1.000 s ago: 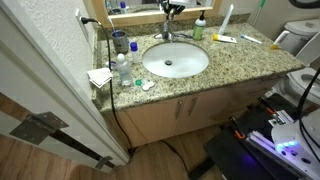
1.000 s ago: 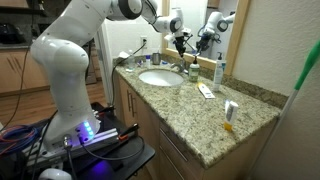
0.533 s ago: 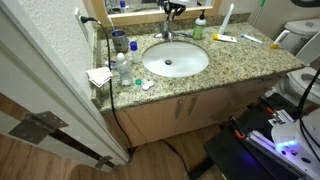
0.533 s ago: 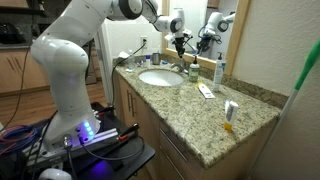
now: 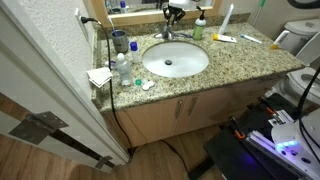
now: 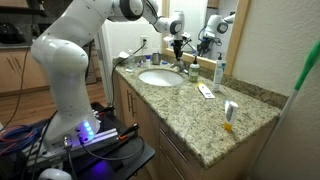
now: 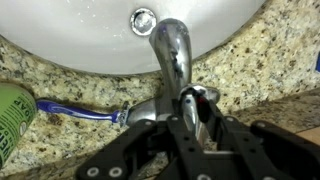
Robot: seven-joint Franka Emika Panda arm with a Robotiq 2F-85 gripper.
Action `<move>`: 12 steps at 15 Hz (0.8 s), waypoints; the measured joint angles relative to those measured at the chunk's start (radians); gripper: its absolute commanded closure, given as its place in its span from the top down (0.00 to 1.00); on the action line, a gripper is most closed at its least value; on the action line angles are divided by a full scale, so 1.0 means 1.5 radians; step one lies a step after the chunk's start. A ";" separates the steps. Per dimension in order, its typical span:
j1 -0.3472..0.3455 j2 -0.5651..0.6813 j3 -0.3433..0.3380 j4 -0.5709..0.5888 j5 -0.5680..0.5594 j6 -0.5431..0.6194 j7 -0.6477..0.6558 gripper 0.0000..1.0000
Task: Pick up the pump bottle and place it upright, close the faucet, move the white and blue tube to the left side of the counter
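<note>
The faucet (image 7: 172,48) sits under the hand (image 7: 197,106) (spout pointing away).

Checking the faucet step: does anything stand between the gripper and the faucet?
Nothing visible does. In the wrist view the gripper is right at the faucet; the blue razor and the pump bottle are off to one side.

Arm (image 6: 70,50) outstretched; jaws clamped

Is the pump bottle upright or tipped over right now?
Upright. In an exterior view the pump bottle stands on its base on the counter beside the faucet, pump head on top.
</note>
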 measured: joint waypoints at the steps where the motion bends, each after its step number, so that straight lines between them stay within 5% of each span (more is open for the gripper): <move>1: 0.000 0.000 0.000 0.000 0.000 0.000 0.001 0.07; 3: 0.000 0.000 0.000 -0.001 0.000 0.000 0.003 0.07; 4: 0.000 0.000 0.000 -0.001 0.001 0.000 0.004 0.53; 12: 0.009 -0.077 0.004 -0.083 -0.001 -0.122 0.016 1.00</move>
